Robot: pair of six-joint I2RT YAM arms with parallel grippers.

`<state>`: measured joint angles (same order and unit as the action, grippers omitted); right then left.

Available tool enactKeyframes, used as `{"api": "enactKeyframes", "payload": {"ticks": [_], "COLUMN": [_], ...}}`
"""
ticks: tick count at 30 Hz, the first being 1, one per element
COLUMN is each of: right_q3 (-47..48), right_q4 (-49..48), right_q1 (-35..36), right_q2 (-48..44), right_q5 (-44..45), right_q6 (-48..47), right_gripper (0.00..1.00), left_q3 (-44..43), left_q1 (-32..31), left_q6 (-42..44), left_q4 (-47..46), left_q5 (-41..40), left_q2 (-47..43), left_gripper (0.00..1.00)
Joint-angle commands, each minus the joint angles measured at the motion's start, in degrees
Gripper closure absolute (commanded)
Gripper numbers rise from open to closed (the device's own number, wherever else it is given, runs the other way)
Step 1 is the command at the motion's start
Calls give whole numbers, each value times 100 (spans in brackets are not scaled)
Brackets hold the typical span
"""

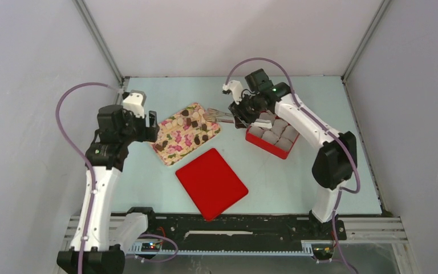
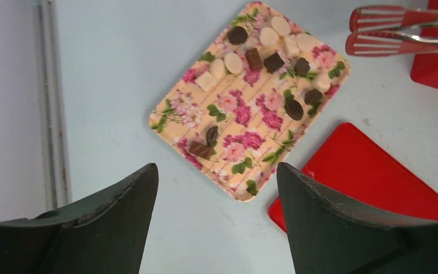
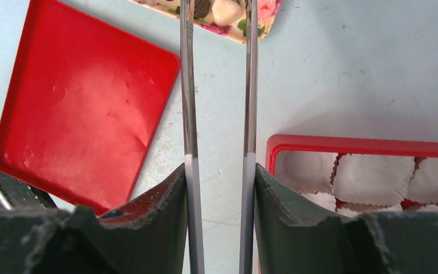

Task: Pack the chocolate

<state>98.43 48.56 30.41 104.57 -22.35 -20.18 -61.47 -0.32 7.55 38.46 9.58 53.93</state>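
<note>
Two arms flank the flowered tray [image 2: 166,116]. The left gripper [image 2: 215,181] hangs off one corner, jaws wide and empty. The right gripper [image 3: 219,177] clamps one pair of tongs [image 3: 187,85], whose tips reach the tray's opposite edge. One red lid [image 1: 211,182] lies beside the tray, with one red box [image 3: 353,145] of white paper cups [image 3: 370,177] farther off. We count about sixteen chocolates [image 2: 293,109], half dark and half pale, all on the tray.

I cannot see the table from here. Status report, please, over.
Left gripper open, empty, near tray. Right gripper shut on tongs, tips beside tray, holding nothing. Chocolate on tray; cups in view empty. Lid aside, not in the way.
</note>
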Motion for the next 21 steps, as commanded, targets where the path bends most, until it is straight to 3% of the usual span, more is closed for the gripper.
{"api": "enactKeyframes", "payload": {"ticks": [1, 13, 21], "right_q3": [726, 2305, 3129], "right_q4": [137, 600, 663], "right_q1": [73, 373, 555], "right_q2": [428, 1764, 2338], "right_q5": [7, 673, 569], "right_q6": [219, 426, 546], "right_gripper": [57, 57, 59], "left_q3": [218, 496, 644], "left_q1": [231, 289, 352], "left_q6": [10, 1, 33], "left_q4": [40, 14, -30], "left_q5": [-349, 95, 30], "left_q2": [-315, -413, -562], "left_gripper": [19, 17, 17]}}
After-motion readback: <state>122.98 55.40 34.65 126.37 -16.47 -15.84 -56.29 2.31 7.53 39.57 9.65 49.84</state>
